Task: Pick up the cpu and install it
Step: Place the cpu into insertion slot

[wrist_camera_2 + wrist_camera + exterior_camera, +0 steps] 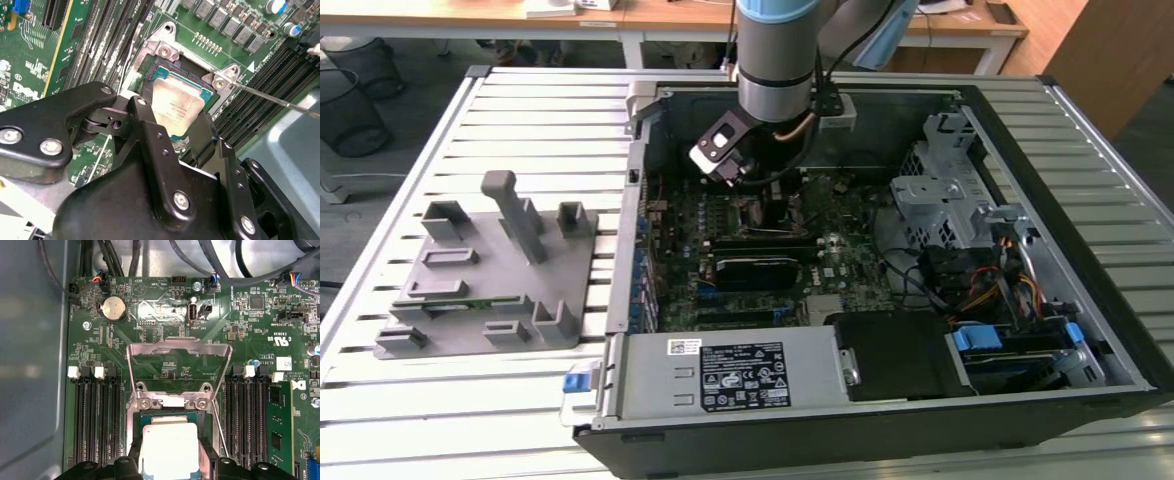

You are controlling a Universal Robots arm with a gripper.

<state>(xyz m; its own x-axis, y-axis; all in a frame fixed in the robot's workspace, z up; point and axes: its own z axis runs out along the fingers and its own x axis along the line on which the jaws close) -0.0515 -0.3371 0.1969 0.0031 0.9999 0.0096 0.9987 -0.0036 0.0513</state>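
Plainly the widest thing is the slatted table (520,100), and it carries one computer case (881,445) laid on its side with the cover off. We judge this is so that the one arm (781,60) can come straight down into it. One grey fixture (494,270) with upright blocks stands on the table just beside the case, on the exterior view's left, probably as a holder for parts.

Inside lies one green circuit board (165,315). We count two white latch tabs on each side of the socket and one round coin battery (114,307) beyond it. The one hinged metal plate (177,343) is swung upright and the one thin lever (280,101) is swung aside, which leaves the socket open from above.

The gripper (170,461) hangs right over that socket. Its two black fingers (150,135) are closed against opposite edges of the one cpu (177,105), as far as we can judge. That hold keeps the chip level and its silver top free. The cpu lies between the fingers, squarely over the socket. We cannot tell whether it is seated or just above.
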